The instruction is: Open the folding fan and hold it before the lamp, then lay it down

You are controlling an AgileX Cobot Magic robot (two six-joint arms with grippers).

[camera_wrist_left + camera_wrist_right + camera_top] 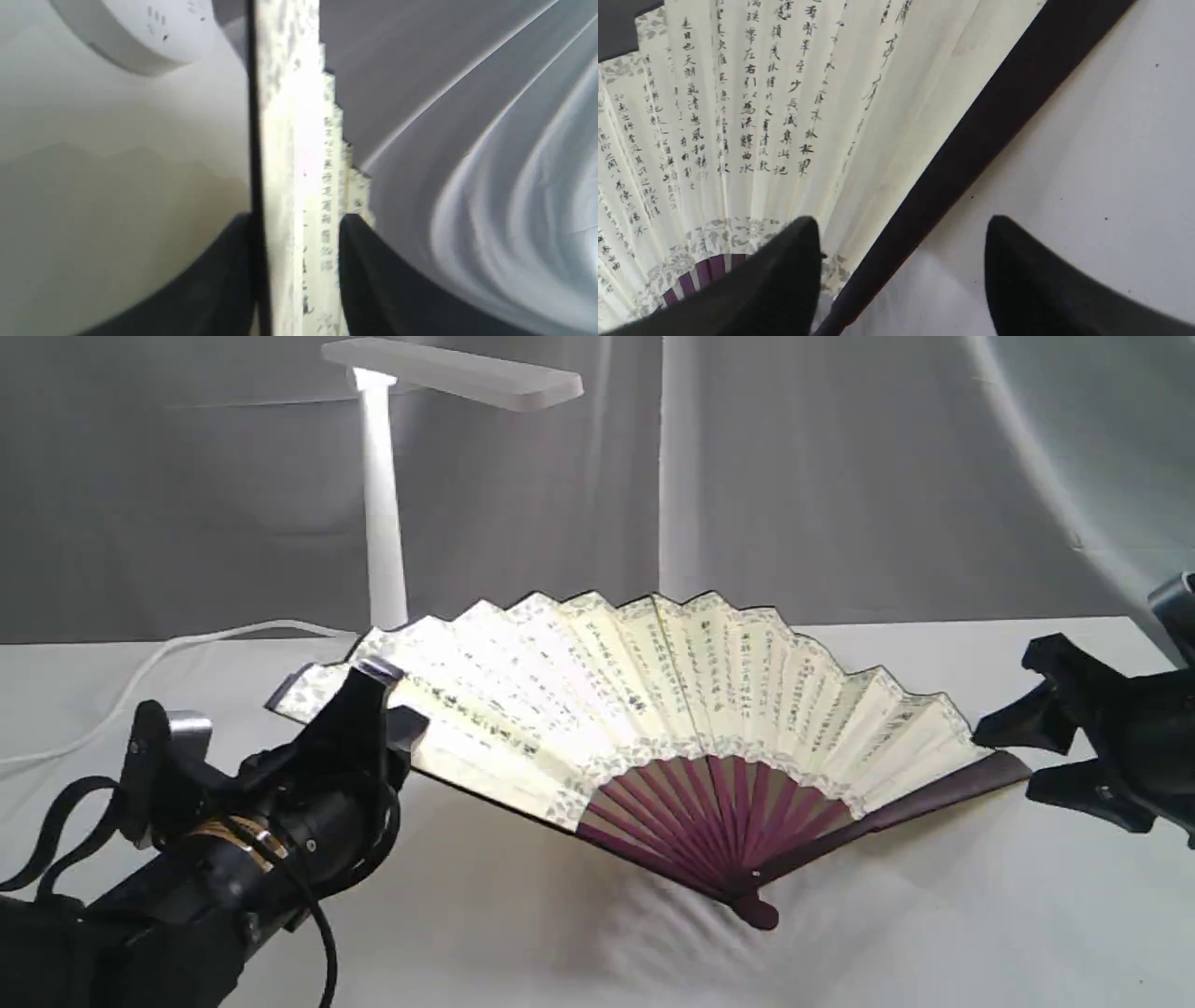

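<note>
The folding fan is spread wide, its pivot resting on the table and its pleated leaf tilted up, in front of the lamp. My left gripper is shut on the fan's raised left end. In the left wrist view the fan's edge runs between both fingers of that gripper, and the lamp's round base lies beyond. My right gripper stands open at the right guard's tip. In the right wrist view its fingers straddle the dark guard of the fan without gripping it.
A white cloth-covered table carries everything. The lamp's white cord trails off to the left behind my left arm. A grey curtain hangs close behind the table.
</note>
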